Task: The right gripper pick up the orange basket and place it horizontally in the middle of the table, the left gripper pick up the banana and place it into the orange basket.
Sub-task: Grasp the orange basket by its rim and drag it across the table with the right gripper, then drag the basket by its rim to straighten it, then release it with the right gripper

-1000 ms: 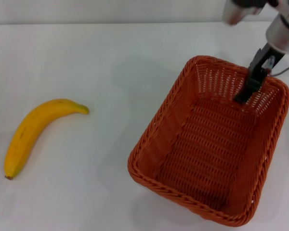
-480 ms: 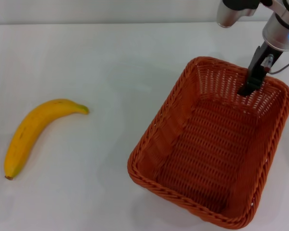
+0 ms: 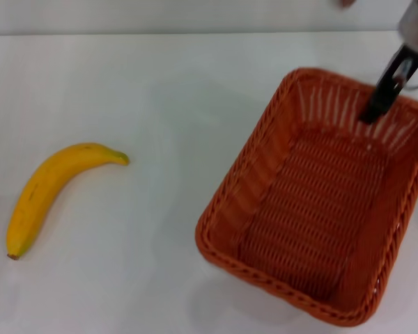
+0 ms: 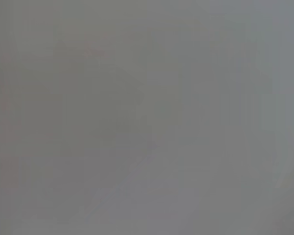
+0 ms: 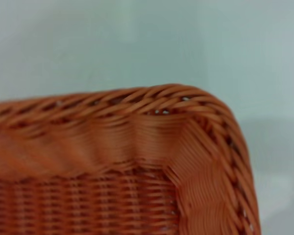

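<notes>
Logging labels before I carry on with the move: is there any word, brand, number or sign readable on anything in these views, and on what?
None: no readable text in any view.
Burnt-orange woven wicker basket: plain weave, no tag.
Curved yellow banana: no sticker visible.
White tabletop: unmarked.
Right arm's black tool at the basket's far wall: no lettering visible.
Left wrist view: blank grey.

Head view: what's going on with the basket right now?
The right gripper has a black finger reaching inside the far wall of the orange basket on the right side of the table; it grips the wall. The banana lies untouched on the left. The left gripper is out of sight.
</notes>
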Robot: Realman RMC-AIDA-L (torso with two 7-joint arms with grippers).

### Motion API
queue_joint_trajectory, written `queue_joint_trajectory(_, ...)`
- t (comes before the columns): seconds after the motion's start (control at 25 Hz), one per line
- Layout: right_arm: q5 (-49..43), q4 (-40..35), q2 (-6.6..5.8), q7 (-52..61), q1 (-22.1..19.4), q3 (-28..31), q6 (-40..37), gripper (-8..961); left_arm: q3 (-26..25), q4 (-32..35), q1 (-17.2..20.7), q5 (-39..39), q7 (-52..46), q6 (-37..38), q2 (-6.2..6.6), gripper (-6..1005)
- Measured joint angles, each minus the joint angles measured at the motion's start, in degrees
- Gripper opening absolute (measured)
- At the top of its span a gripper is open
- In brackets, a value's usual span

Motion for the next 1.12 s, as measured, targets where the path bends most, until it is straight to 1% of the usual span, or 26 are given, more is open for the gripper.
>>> queue_joint_trajectory(0.04, -0.06, -0.16, -0.74, 0.50, 0.27, 2.38, -1.37, 213, 0.00, 0.09, 0.09, 0.00, 0.00, 0.00, 0.00, 882)
queue_joint_trajectory(0.08, -0.04, -0.12, -1.86, 1.08, 0.70, 5.86, -3.48, 205, 0.00, 0.18, 0.18, 0.00, 0.00, 0.00, 0.00, 881)
queue_joint_trajectory(0.12, -0.07, 0.01, -2.57, 1.52, 0.92, 7.68, -4.75, 197, 0.00, 0.24, 0.27, 0.00, 0.00, 0.00, 0.00, 880)
queue_joint_trajectory(0.16, 0.01, 0.14, -3.64, 2.53, 1.09, 9.76, -6.63, 190, 0.00, 0.25, 0.32, 0.00, 0.00, 0.00, -0.01, 879)
queue_joint_trajectory(0.2, -0.09, 0.14, -4.19, 3.12, 1.08, 10.45, -7.40, 184, 0.00, 0.25, 0.42, -0.01, 0.02, 0.01, 0.00, 878)
queue_joint_trajectory(0.28, 0.09, 0.06, -5.76, 5.67, 0.59, 12.15, -9.57, 170, 0.00, 0.27, 0.51, -0.01, 0.04, 0.08, -0.01, 876)
queue_joint_trajectory(0.4, 0.32, 0.14, -7.41, 8.87, -0.79, 15.39, -11.67, 150, 0.00, 0.27, 0.49, -0.15, 0.06, 1.25, 0.07, 873)
queue_joint_trajectory(0.52, 0.67, -1.02, -8.42, 12.13, -2.67, 20.55, -12.94, 130, 0.00, 0.21, 0.19, -0.12, 0.07, 1.31, 0.17, 869)
queue_joint_trajectory(0.64, 1.61, -1.93, -8.97, 15.28, -4.09, 27.03, -13.85, 123, 0.00, -0.13, 0.20, -0.21, 0.08, 1.32, 0.27, 866)
queue_joint_trajectory(0.72, 4.20, -2.46, -9.37, 17.37, -6.00, 29.69, -14.13, 123, 0.00, -0.24, 0.12, -0.22, 0.07, 1.32, 0.35, 864)
queue_joint_trajectory(0.84, 9.95, -3.58, -9.76, 20.46, -10.67, 30.99, -14.62, 123, 0.00, -0.27, -0.41, -0.16, 0.07, 1.32, 0.47, 860)
queue_joint_trajectory(0.92, 14.88, -5.52, -9.41, 22.65, -14.62, 30.83, -14.83, 123, 0.00, -0.30, -0.66, -0.14, 0.07, 1.32, 0.59, 858)
queue_joint_trajectory(0.96, 16.49, -6.82, -8.86, 23.37, -16.25, 30.72, -14.88, 123, 0.00, -0.33, -0.75, -0.14, 0.07, 1.31, 0.73, 857)
queue_joint_trajectory(1.08, 20.24, -12.85, -6.13, 25.49, -21.46, 30.56, -14.89, 124, 0.00, -0.35, -0.93, -0.23, -0.07, 1.31, 1.11, 854)
queue_joint_trajectory(1.12, 21.34, -15.42, -5.03, 26.22, -23.26, 30.59, -14.74, 124, 0.00, -0.36, -1.09, -0.26, -0.13, 1.30, 1.18, 853)
